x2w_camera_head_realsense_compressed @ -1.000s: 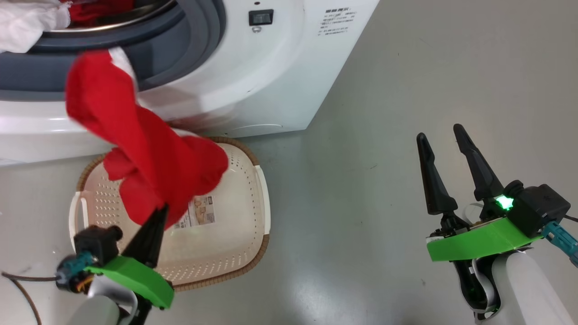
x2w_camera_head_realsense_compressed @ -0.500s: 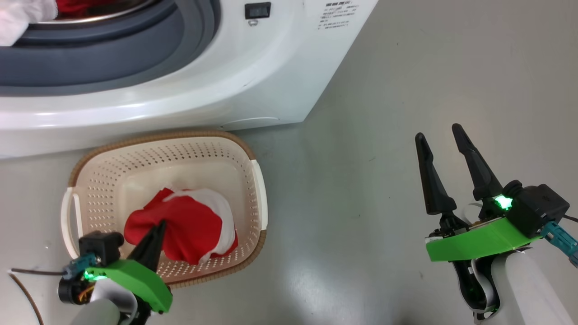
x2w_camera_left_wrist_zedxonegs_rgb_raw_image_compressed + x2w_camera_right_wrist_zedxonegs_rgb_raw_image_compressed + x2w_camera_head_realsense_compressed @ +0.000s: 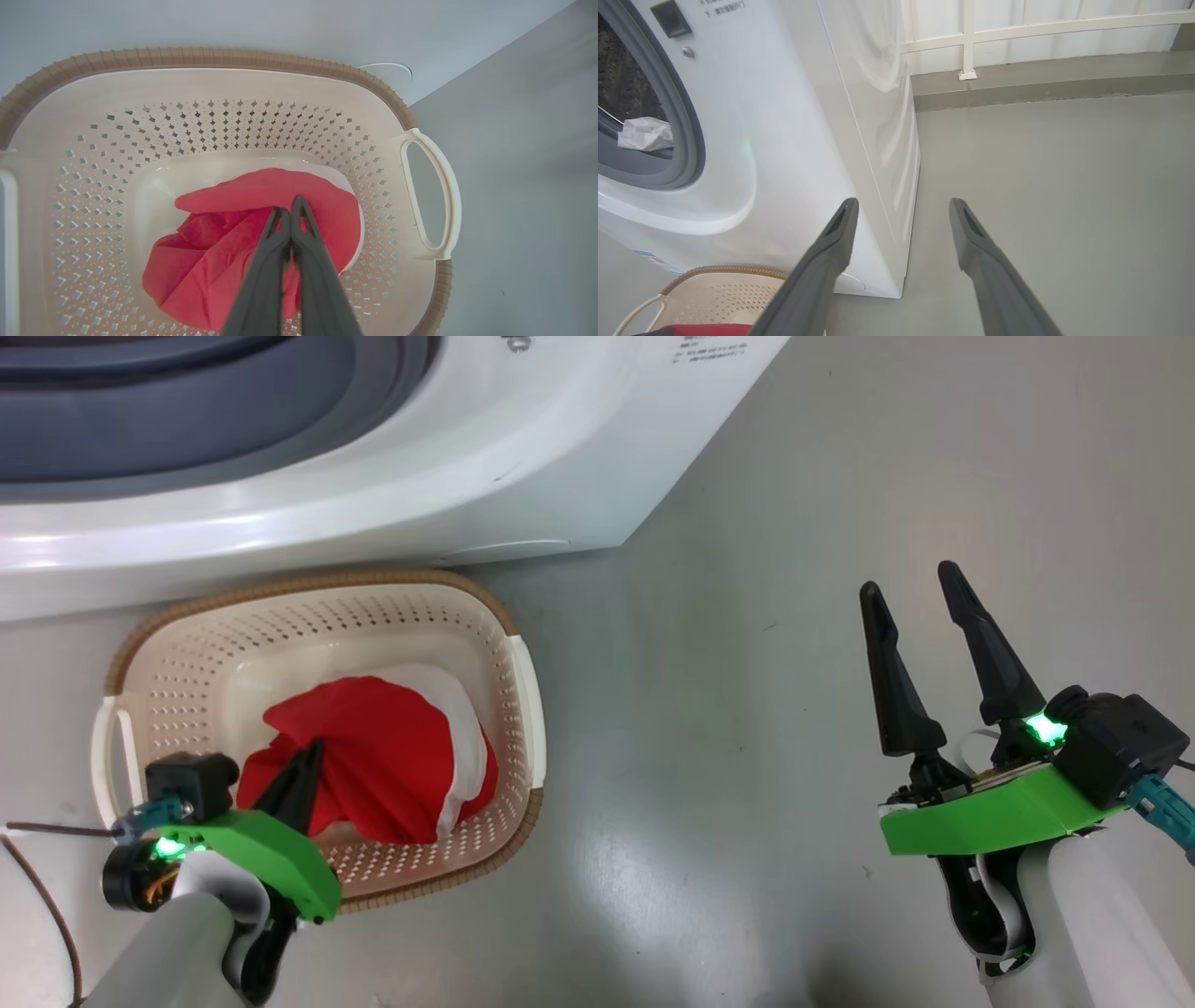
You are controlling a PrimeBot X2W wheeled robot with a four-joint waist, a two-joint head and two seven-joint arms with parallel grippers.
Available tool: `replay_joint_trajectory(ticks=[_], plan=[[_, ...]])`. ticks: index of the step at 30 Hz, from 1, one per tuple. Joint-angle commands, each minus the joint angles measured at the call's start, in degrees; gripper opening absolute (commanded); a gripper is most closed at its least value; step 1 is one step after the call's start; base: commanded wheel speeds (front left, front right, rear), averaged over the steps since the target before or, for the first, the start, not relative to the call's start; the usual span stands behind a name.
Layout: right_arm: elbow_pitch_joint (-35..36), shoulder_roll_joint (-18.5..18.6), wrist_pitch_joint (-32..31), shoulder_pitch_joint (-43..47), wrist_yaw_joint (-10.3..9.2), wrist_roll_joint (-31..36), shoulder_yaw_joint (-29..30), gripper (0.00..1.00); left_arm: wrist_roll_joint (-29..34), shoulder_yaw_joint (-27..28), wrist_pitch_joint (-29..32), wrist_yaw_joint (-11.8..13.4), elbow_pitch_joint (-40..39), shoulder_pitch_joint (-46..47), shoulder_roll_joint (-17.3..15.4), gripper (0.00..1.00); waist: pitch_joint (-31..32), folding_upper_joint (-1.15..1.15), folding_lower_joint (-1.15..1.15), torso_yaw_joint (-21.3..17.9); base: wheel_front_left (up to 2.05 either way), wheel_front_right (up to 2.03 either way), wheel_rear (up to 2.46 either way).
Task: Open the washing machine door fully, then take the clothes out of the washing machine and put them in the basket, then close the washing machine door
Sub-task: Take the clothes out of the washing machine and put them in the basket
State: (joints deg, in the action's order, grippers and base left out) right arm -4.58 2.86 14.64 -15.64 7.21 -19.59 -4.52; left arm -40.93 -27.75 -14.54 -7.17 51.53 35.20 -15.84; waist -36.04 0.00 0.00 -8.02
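In the head view, the left gripper (image 3: 311, 748) reaches into the cream perforated basket (image 3: 280, 586) at the near left, its two dark fingers pressed together on a red garment (image 3: 373, 756) with a white panel that lies bunched on the basket's floor. The basket stands on the grey floor (image 3: 747, 476), just in front of the white washing machine (image 3: 373, 513). The right gripper (image 3: 908, 579) hangs well apart at the near right above bare floor, its fingers spread and holding nothing. In the left wrist view, the left gripper (image 3: 289, 207) has its fingers closed tip to tip, pinching a fold of the red garment (image 3: 261, 186), which sits in the middle of the basket (image 3: 224, 126); one side handle (image 3: 432, 186) curves at the right. In the right wrist view, the right gripper (image 3: 902, 201) points with parted fingers past the machine's far right corner, where a white cloth (image 3: 644, 133) lies on the grey gasket (image 3: 686, 116) at the drum mouth and a white railing (image 3: 1017, 28) runs along the far wall.
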Motion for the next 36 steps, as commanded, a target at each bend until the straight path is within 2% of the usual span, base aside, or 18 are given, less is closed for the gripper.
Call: replay_joint_trajectory(ticks=[1, 3, 4, 6, 7, 23, 36], plan=[[1.5, 0.0, 0.4, -0.1, 0.28, -0.3, -1.3, 1.00, -0.7, 0.8, -0.5, -0.3, 0.1, 0.4, -2.2, 0.33, -0.5, 0.00, 0.00, -0.2, 0.00, 0.00, 0.00], [1.6, 0.0, 0.4, -0.2, 0.28, -0.3, -1.4, 1.00, -1.3, 0.3, -0.5, -0.3, 0.6, 1.1, -2.5, 0.51, -0.9, 0.00, 0.00, -0.2, 0.00, 0.00, 0.00], [1.7, 0.0, 0.4, -0.3, 0.28, -0.3, -1.4, 1.00, -1.5, 0.0, -0.5, -0.3, 0.8, 1.4, -2.6, 0.73, -1.0, 0.00, 0.00, -0.2, 0.00, 0.00, 0.00], [1.6, 0.0, 0.4, -0.4, 0.28, -0.3, -1.3, 1.00, -2.0, -0.4, -0.5, -0.3, 1.1, 1.8, -2.9, 0.96, -1.2, 0.00, 0.00, -0.2, 0.00, 0.00, 0.00], [1.6, 0.0, 0.4, -0.5, 0.28, -0.3, -1.3, 1.00, -2.2, -0.5, -0.5, -0.3, 1.2, 2.0, -3.0, 1.00, -1.2, 0.00, 0.00, -0.2, 0.00, 0.00, 0.00], [1.0, 0.0, 0.4, -0.6, 0.28, 0.0, -1.2, 1.00, -2.6, 0.6, -0.5, -0.3, 0.2, 2.2, -3.4, 1.00, 0.4, 0.00, 0.00, 0.5, 0.00, 0.00, 0.00], [-0.3, 0.0, 0.4, 1.1, 0.28, 0.7, -0.9, 1.00, 1.2, 7.3, -0.5, -0.3, -3.8, -1.5, -2.6, 1.00, 6.6, 0.00, 0.00, 1.3, 0.00, 0.00, 0.00]])
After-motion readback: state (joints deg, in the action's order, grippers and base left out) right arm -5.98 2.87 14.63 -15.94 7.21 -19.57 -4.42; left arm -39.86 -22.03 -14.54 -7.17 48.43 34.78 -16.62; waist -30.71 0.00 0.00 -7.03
